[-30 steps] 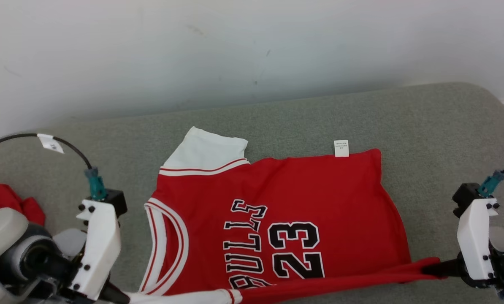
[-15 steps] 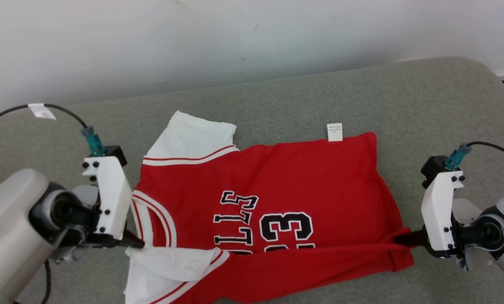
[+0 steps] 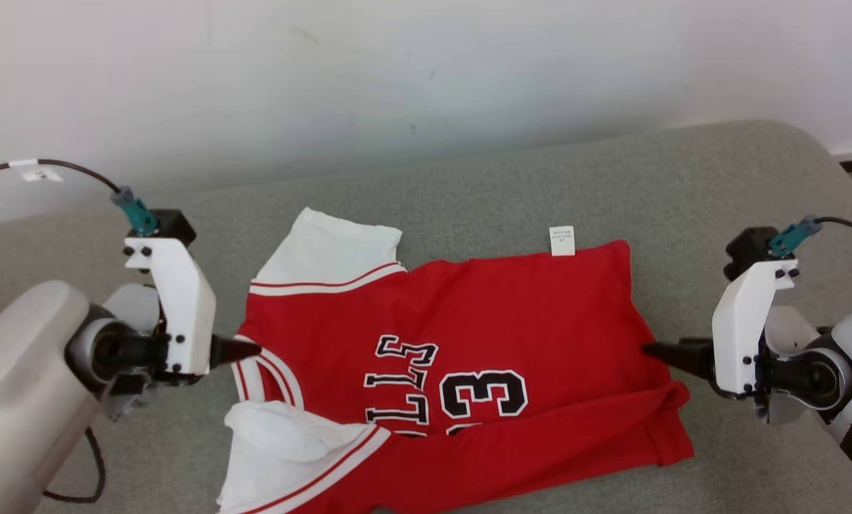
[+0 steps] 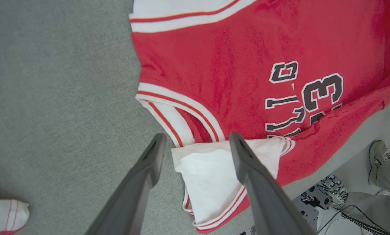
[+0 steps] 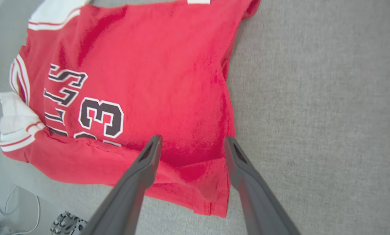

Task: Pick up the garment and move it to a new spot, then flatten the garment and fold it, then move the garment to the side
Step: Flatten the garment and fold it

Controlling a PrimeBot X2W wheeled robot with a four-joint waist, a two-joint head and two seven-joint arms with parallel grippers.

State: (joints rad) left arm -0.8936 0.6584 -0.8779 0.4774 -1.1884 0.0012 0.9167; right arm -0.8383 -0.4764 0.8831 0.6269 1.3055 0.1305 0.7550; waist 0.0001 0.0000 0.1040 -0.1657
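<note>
A red basketball jersey (image 3: pixel 462 321) lies sideways in the middle of the grey padded tabletop (image 3: pixel 718 185), its white sleeves toward the robot's left and its hem toward the right. The edge nearest the robot is folded up over the front in a long red strip, which covers the lower part of the black lettering and of the number. At the left end of that strip a white sleeve (image 3: pixel 283 435) lies bunched on the red cloth, while the other sleeve (image 3: pixel 333 250) lies flat at the far left corner. A small white label (image 3: pixel 561 240) sticks out from the far edge. The left tool (image 4: pixel 195 140) has its two dark fingers spread wide with nothing between them; its tips sit over the bunched sleeve and the striped trim beside it (whether they touch the cloth cannot be told). The right tool (image 5: pixel 191 142) is likewise spread wide and empty, its tips over the jersey's right-hand edge just above the folded strip's end. Another red and white piece of cloth (image 4: pixel 5 212) lies at the tabletop's left edge, well apart from the jersey.
</note>
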